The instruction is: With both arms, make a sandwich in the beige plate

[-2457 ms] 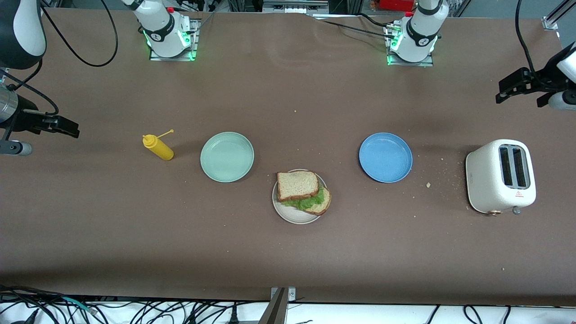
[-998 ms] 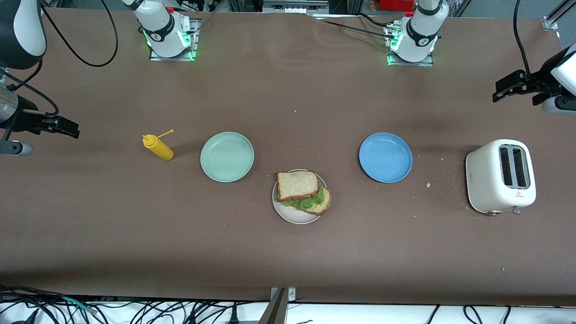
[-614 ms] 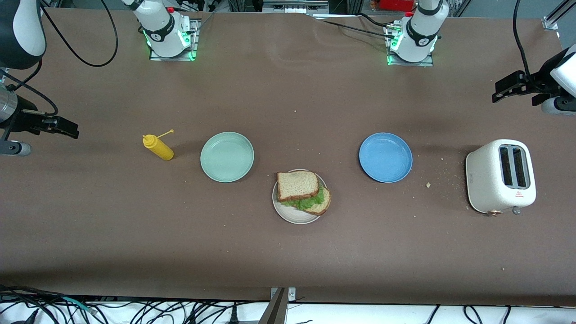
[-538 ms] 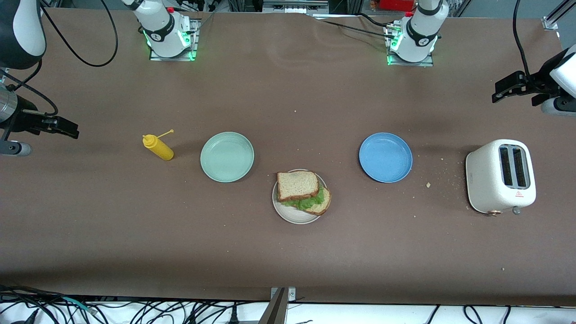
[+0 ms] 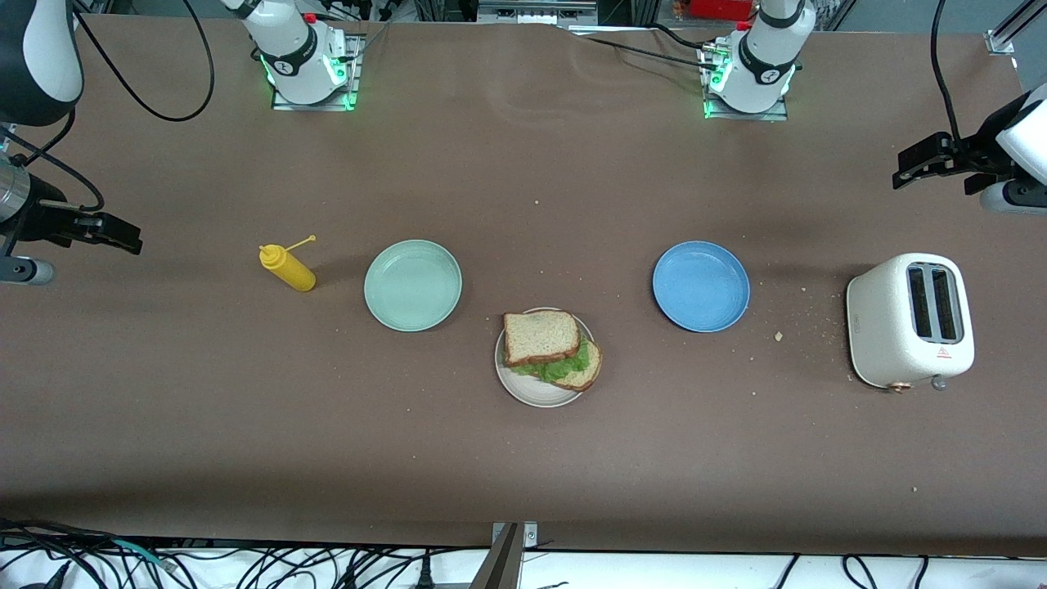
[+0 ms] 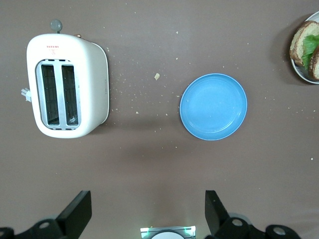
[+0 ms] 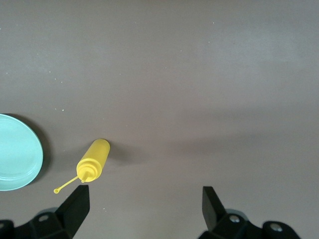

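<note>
Sandwich sat done on beige plate, mid-worktop, nearer the camera-side edge. Left hand up by its end edge, fingers apart, holding nothing. Right hand likewise. Best kept up, away from food.

White jointed arms with black bands, green-lit bases, trailing black cables.

Sandwich unobstructed; mint plate, blue plate flank.
</note>
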`<state>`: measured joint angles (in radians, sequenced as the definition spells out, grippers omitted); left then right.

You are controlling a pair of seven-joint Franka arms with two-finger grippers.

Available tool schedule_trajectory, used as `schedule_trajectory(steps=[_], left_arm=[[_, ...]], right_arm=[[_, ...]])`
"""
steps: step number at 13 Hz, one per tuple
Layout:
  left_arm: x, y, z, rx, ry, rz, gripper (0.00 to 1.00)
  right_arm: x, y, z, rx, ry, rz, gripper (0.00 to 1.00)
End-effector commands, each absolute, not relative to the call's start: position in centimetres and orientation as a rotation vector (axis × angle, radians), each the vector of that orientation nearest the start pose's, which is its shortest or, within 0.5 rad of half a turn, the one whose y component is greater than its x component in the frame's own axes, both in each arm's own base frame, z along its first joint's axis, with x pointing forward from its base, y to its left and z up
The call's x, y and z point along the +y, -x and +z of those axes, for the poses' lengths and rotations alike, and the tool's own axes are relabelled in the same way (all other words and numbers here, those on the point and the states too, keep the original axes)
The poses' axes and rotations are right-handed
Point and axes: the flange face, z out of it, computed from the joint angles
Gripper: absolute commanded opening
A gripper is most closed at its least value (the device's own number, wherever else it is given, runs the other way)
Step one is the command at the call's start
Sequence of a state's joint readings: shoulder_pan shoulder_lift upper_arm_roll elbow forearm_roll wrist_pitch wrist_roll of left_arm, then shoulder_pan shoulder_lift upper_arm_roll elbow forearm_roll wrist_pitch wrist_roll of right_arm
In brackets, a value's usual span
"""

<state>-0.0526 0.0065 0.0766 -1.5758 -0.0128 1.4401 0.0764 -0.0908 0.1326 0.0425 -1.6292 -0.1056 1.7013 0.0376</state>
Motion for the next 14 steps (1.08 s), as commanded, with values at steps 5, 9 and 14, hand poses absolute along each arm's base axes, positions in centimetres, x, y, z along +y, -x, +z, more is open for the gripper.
schedule_trajectory(steps=[5, 9, 14], left_arm=[[1.20, -53.97, 60.98, 0.067, 3.156, 0.227, 1.00], [1.20, -54.00, 60.83, 0.067, 3.156, 0.231, 1.00], [1.26, -54.00, 60.82, 0.068, 3.143, 0.231, 1.00]], right_arm=[[-4.49, -59.74, 53.22, 0.138, 3.229, 0.090, 1.00], [-4.31, -59.77, 53.17, 0.135, 3.229, 0.087, 1.00], [-3.94, -59.85, 53.16, 0.132, 3.219, 0.084, 1.00]])
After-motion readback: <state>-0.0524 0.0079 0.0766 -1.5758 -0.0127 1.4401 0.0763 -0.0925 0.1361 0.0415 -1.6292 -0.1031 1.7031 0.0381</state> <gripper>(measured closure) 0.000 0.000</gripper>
